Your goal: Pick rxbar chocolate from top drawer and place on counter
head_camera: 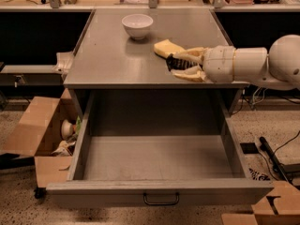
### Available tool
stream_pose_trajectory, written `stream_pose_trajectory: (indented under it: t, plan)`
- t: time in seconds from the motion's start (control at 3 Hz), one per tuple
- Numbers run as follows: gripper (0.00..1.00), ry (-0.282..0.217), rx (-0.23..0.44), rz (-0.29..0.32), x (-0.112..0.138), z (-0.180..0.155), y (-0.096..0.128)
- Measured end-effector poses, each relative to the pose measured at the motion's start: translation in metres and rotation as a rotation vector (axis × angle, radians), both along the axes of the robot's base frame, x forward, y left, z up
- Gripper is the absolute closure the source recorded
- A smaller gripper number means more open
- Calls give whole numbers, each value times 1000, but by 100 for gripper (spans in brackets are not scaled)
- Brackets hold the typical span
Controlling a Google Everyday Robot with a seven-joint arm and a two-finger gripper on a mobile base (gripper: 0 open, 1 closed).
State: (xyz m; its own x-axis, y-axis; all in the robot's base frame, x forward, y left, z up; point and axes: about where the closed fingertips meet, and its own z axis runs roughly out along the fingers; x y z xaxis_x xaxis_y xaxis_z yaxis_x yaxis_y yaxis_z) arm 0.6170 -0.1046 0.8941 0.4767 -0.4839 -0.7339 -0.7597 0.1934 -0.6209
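My gripper (178, 63) reaches in from the right on a white arm (243, 64). It is shut on the rxbar chocolate (176, 62), a small dark bar between the pale fingers. It holds the bar just above the right front part of the grey counter (108, 55). The top drawer (79, 158) is pulled fully open below, its inside bare. Its black handle (161, 199) is centred on the front panel.
A yellow sponge (165, 48) lies on the counter right behind the gripper. A white bowl (137, 25) stands at the back middle. An open cardboard box (35, 130) with items sits on the floor at left. Cables and another box (274, 205) are at right.
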Motion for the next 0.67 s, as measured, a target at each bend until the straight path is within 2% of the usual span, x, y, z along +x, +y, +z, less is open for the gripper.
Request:
stream_pose_trajectory:
  t: [0.67]
  plan:
    - [100, 77, 20, -165, 78, -2, -51]
